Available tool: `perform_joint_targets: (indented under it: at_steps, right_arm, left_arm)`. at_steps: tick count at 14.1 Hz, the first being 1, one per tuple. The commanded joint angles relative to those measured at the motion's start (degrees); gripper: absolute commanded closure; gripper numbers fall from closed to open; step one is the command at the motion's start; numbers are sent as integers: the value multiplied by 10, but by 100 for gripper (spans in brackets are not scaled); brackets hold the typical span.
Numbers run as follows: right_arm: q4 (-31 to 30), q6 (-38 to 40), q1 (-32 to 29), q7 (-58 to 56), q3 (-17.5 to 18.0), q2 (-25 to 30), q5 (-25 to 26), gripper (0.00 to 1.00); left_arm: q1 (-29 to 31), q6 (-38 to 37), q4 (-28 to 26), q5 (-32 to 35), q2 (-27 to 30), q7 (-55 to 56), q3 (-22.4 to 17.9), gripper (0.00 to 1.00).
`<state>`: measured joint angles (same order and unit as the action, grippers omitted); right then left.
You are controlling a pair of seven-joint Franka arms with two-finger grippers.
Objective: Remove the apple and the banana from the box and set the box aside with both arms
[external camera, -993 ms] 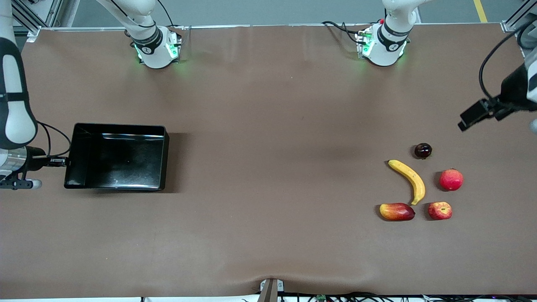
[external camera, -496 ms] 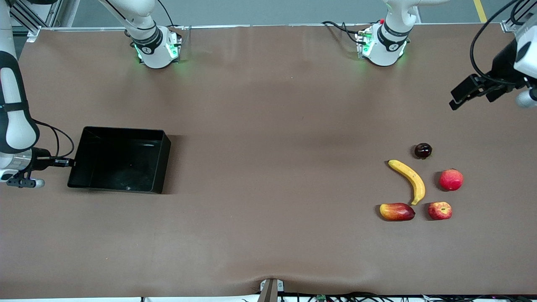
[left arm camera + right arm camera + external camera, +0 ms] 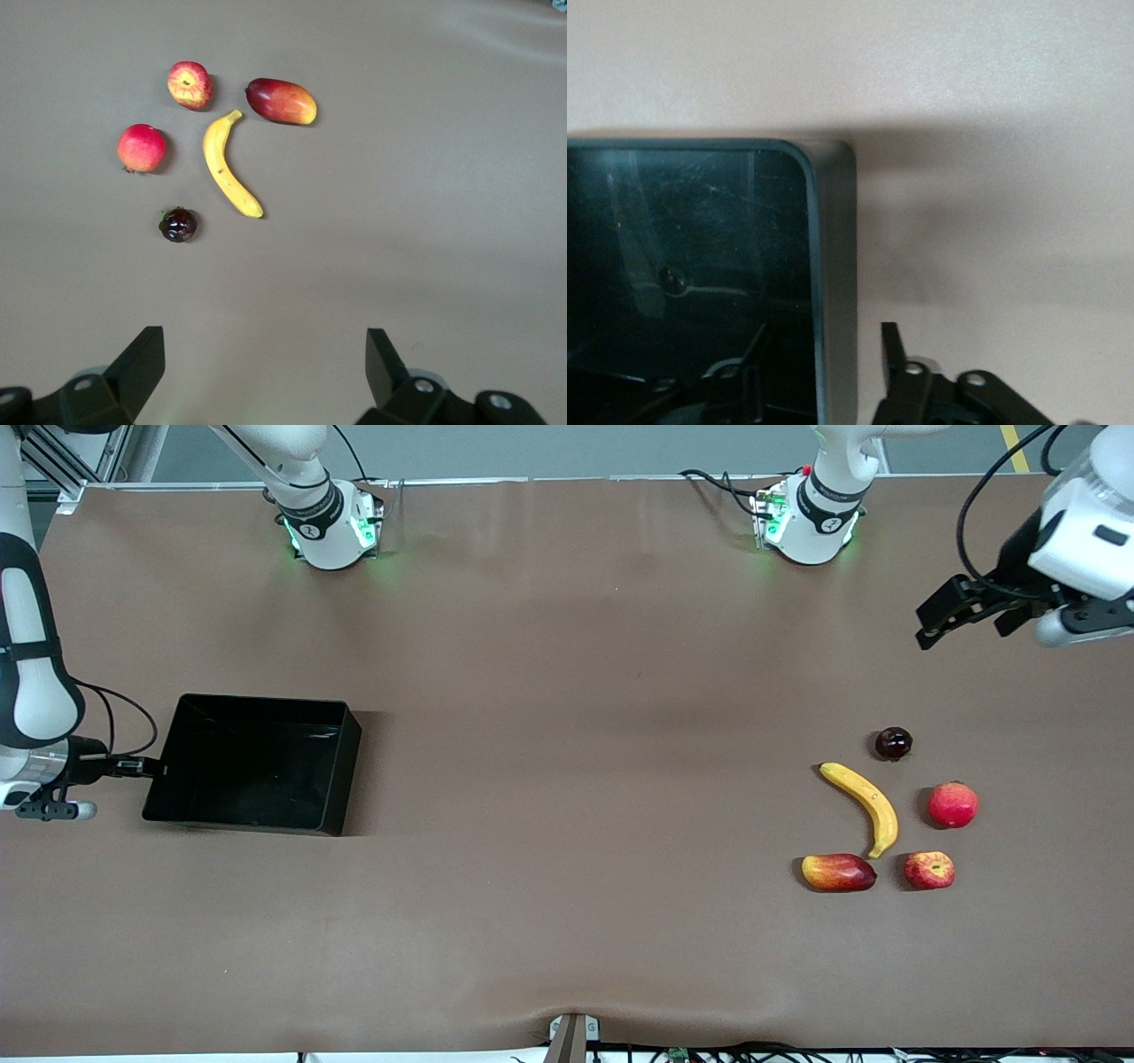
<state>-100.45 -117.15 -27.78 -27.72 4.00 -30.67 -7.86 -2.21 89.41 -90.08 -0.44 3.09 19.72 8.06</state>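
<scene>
The black box point(image 3: 347, 771) rests flat on the table near the right arm's end. My right gripper point(image 3: 149, 765) is open and straddles the box wall point(image 3: 837, 266). One finger point(image 3: 891, 350) stands outside the wall and clear of it, the other inside. My left gripper point(image 3: 939, 615) hangs open and empty over bare table near the left arm's end. The fruits lie nearer the front camera than that spot. The yellow banana point(image 3: 864, 806) point(image 3: 227, 166) lies among them. The streaked red apple point(image 3: 929, 870) point(image 3: 190, 85) sits just beyond its tip.
An oval red-yellow fruit point(image 3: 838, 872) lies beside the apple. A round red fruit point(image 3: 953, 804) and a small dark maroon one point(image 3: 893, 743) lie close to the banana. Both arm bases point(image 3: 332, 527) stand along the table's back edge.
The box went from tilted to flat on the table, shifted slightly toward the middle, and the right gripper's jaws parted from its wall. The left gripper moved toward the bases and inward.
</scene>
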Motion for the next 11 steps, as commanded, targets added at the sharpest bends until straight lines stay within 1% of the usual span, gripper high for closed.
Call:
perform_joint_targets:
  at_steps: [1, 2, 3, 4, 6, 7, 9, 11]
  right_arm:
    - [22, 5, -20, -72, 11, -4, -1, 0]
    - [44, 10, -24, -97, 11, -4, -1, 0]
    - [73, 37, -31, -116, 11, -3, 0, 0]
    - [114, 63, -44, -124, 11, -4, -1, 0]
    - [158, 101, -43, -124, 12, -1, 0, 0]
    - [182, 135, -41, -124, 13, 3, -2, 0]
    - [247, 229, -32, -120, 16, 2, -4, 0]
    - [299, 287, -8, -109, 16, 6, -3, 0]
  left_arm:
    - [1, 3, 1, -3, -1, -11, -1, 0]
    - [3, 4, 2, -4, -3, -11, -1, 0]
    - [3, 7, 2, -4, -4, -11, -1, 0]
    - [4, 7, 3, -3, -6, -11, -1, 0]
    - [6, 9, 3, -3, -10, -11, -1, 0]
    - [6, 10, 7, -2, -14, -11, -2, 0]
    - [7, 9, 10, -2, -16, -7, -7, 0]
    - [9, 9, 10, -2, -17, -7, -8, 0]
